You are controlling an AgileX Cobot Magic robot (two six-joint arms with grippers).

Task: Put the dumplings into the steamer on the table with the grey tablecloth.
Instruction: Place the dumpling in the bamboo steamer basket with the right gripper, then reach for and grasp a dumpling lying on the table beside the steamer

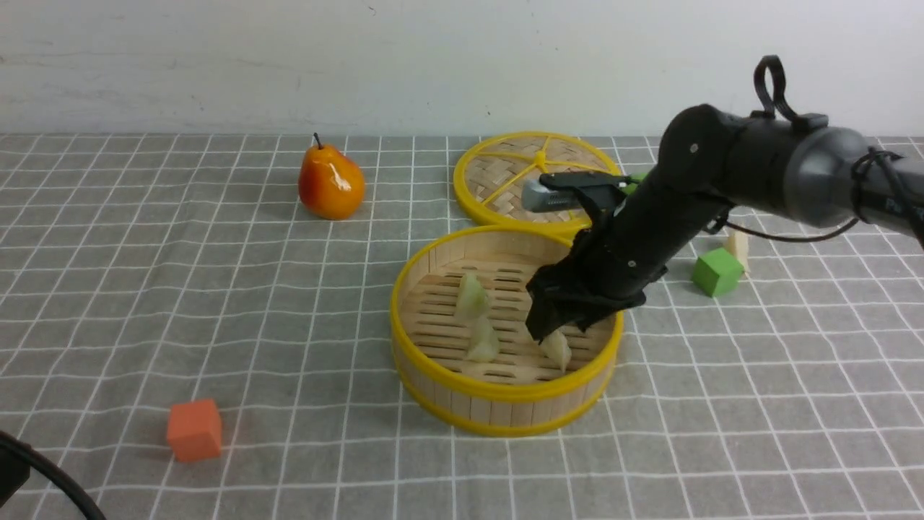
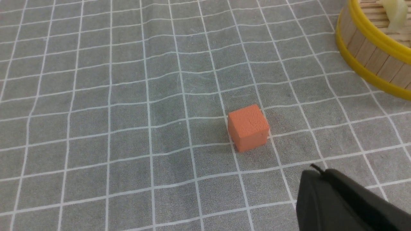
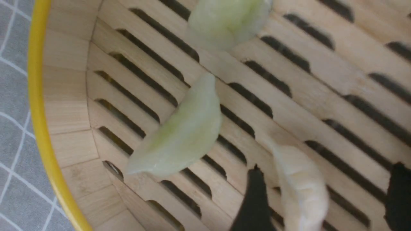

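Note:
The steamer stands mid-table on the grey tablecloth. Three dumplings lie on its slatted floor: two at the left and one at the front right. A fourth dumpling stands on the cloth behind the green cube. My right gripper is open inside the steamer. In the right wrist view the cream dumpling rests on the slats between its spread fingers, close to one and apart from the other. My left gripper is shut and empty, raised well above the table.
The flat woven lid lies behind the steamer. A toy pear stands at the back left. The orange cube sits front left, a green cube right of the steamer. The steamer's wall shows in the left wrist view.

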